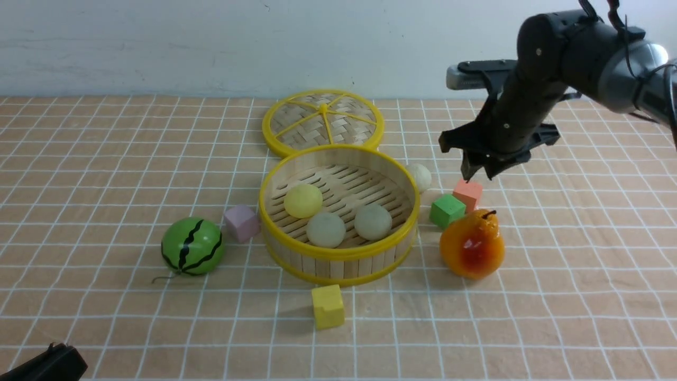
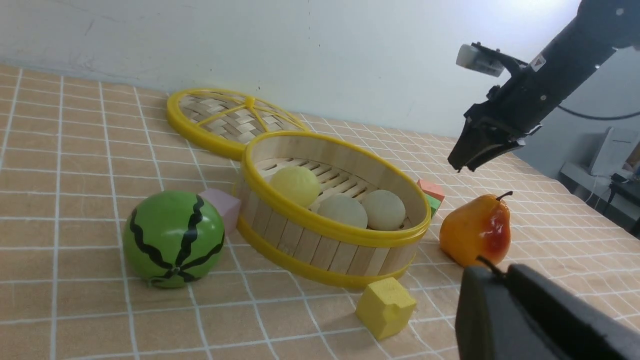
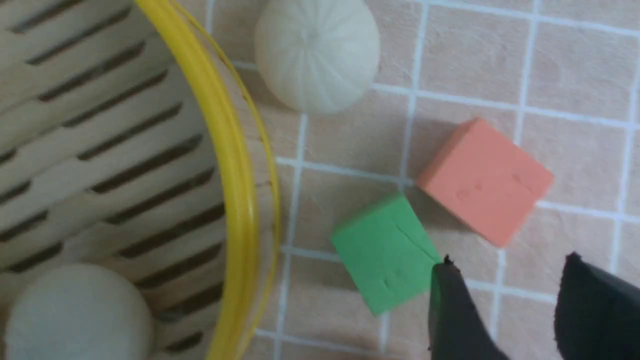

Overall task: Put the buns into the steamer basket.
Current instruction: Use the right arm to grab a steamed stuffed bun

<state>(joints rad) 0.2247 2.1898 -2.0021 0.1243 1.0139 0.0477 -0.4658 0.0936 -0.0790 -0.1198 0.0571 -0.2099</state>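
Bun [image 1: 419, 177] outside the steamer basket [image 1: 338, 266] lies left of the right pincer [image 1: 478, 174], jaws apart, empty.

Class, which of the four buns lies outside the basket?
The ridged off-white bun beside the basket's far right rim; the yellow bun and two other off-white ones lie inside.

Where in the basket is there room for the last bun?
Bare slats in the basket, back and right, behind the yellow bun and two white buns. Outside, its right is crowded: loose bun, green cube, salmon cube, pear.
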